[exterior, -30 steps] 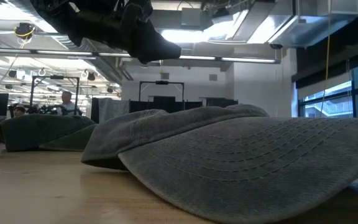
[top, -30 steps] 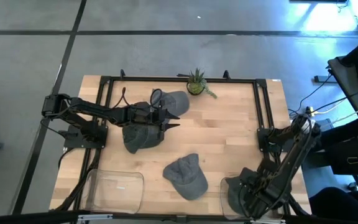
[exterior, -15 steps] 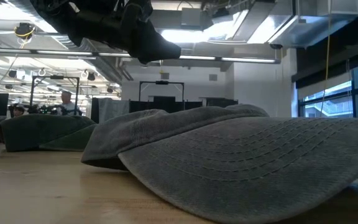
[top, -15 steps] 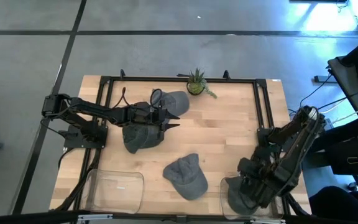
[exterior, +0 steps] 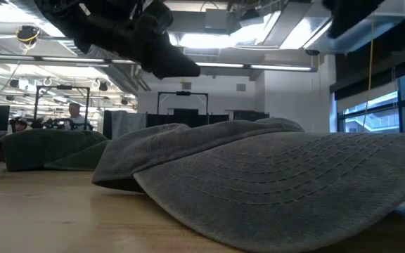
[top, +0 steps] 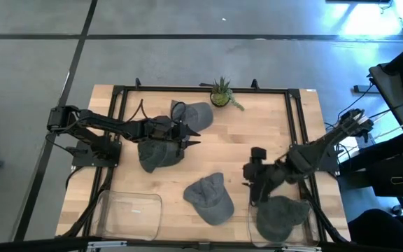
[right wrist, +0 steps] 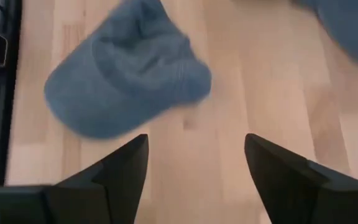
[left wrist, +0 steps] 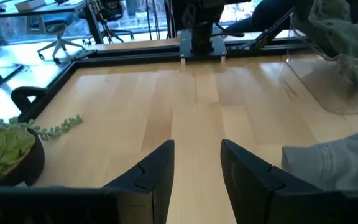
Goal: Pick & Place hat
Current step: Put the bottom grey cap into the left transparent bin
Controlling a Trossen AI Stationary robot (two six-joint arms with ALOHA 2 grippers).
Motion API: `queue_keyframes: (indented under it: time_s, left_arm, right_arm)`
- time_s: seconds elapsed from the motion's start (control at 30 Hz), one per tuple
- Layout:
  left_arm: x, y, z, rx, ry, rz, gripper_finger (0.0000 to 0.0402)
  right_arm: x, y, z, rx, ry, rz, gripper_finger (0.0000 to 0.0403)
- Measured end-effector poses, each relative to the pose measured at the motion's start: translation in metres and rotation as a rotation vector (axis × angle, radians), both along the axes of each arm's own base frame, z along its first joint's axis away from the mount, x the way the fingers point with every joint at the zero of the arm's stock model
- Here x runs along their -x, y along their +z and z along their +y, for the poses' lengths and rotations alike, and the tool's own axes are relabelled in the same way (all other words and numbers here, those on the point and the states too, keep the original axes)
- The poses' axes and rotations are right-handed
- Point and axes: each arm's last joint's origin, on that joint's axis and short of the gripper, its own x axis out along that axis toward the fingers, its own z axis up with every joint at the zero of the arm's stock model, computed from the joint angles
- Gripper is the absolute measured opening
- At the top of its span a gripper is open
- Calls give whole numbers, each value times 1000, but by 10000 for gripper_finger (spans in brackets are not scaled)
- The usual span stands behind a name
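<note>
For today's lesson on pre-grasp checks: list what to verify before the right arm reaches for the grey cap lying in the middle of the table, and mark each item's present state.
1. Right claw open and empty: ok, wide gap in the right wrist view.
2. Grey fabric baseball cap loose on the wooden table: ok.
3. Clear plastic bin at the right holds one cap with room for another: cannot tell.
4. Left claw away from the target: ok, it hovers by the far caps.
5. Small potted succulent out of the path: ok.

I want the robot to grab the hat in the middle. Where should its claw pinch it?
Probably the crown of the middle hat, from straight above. It lies flat on the table, its crown bunched into soft folds, while the brim hugs the wood. The open right claw is nearest.
</note>
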Motion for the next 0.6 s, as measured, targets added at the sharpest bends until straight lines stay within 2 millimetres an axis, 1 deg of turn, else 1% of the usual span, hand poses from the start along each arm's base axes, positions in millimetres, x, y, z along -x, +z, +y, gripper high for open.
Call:
queue_keyframes:
  time_s: [0.1, 0.2, 0.33, 0.47, 0.6]
  left_arm:
    - [1, -3, 0, 6, -2, 35, 128]
    - [3, -7, 0, 40, 9, 77, 127]
    - [5, -11, -1, 90, 28, 120, 123]
    - [6, -14, -1, 130, 44, 142, 125]
    - [6, -14, -1, 139, 47, 141, 131]
  right_arm:
    - [-2, -11, -17, -42, 81, -121, 265]
    - [-2, -27, -32, -87, 166, -249, 265]
    - [4, -50, -50, -63, 216, -412, 265]
    - [13, -71, -62, -22, 268, -534, 265]
    - [23, -83, -70, -40, 313, -629, 265]
